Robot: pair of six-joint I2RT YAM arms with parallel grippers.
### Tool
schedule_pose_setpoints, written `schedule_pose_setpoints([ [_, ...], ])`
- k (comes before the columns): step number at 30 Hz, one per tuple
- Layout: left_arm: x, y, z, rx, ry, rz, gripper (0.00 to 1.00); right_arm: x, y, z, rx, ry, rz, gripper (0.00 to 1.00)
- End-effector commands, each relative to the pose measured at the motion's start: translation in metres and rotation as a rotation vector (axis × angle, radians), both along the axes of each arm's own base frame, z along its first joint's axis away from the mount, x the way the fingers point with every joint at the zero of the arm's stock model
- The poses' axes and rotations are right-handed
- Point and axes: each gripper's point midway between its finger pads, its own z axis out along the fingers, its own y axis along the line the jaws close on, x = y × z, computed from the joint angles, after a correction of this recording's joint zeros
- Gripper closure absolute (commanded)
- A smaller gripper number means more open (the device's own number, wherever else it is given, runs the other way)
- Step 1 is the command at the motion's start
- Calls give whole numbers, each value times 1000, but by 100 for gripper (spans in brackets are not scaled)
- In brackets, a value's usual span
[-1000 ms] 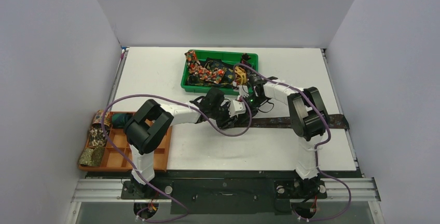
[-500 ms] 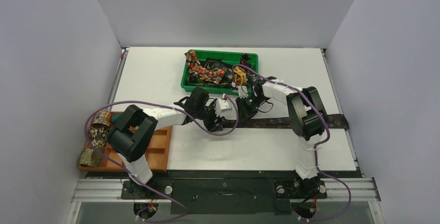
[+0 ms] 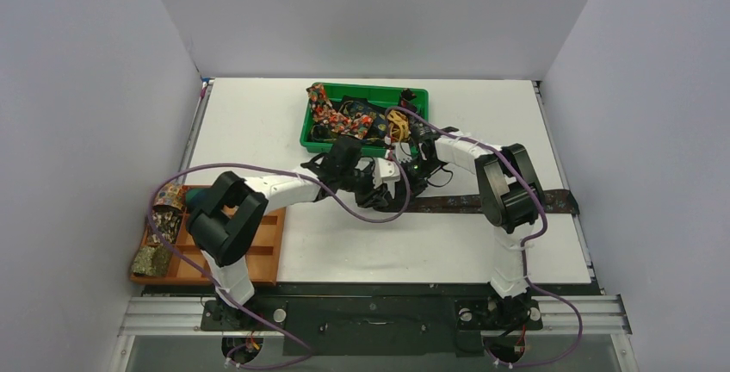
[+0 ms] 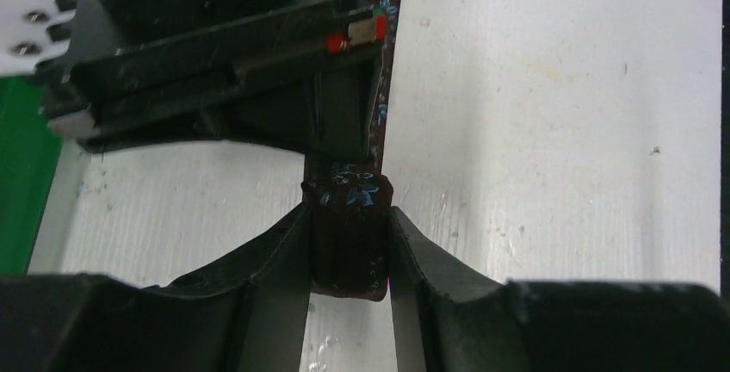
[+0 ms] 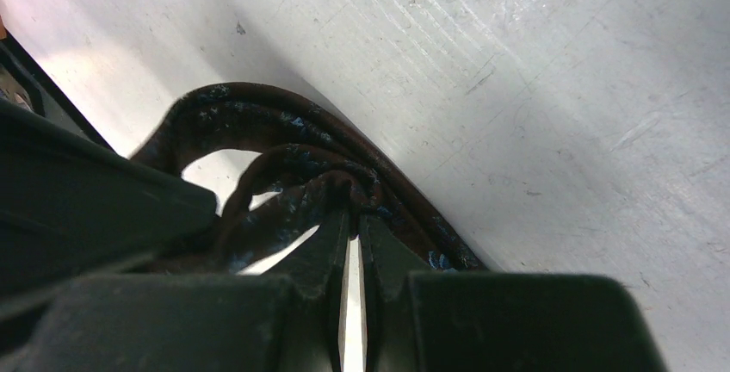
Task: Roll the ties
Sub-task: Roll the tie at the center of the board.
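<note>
We squeeze the dark tie (image 3: 456,204) coil with the left claw (image 4: 349,238); right claw (image 5: 354,232), closed, pins its core against unwinding

I saw the top view bright and even, with soft shadows on the white table (image 3: 344,251). My wrist views were dimmer. Up close, the right hand (image 5: 351,217) looked black and blurry, and the table shone.

Bin (image 3: 314,147) w/ loose ties (image 3: 344,118) inside. Long tie (image 3: 465,204) on table (image 3: 344,251) just in front of bin, running off right. Tray (image 3: 258,256) w/ coiled ties (image 3: 159,226): front-left of bin.
</note>
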Motion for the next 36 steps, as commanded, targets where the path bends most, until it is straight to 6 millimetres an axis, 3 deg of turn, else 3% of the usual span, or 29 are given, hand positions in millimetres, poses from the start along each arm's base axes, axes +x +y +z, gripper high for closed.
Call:
schedule_pose_setpoints([
  [1,2,-28,6,-45,5,-37,68,2,-24,-30,-163,-32,16,100],
  [9,14,-38,-31,38,28,40,68,0,-17,-19,-99,-23,13,100],
  [17,-1,-13,-66,161,113,39,73,2,-21,11,3,-11,-35,96],
  [25,-9,-8,-69,167,143,-4,73,0,-21,45,136,8,-66,74],
  [36,-9,-11,-67,168,142,-13,71,7,4,37,171,43,-63,67],
])
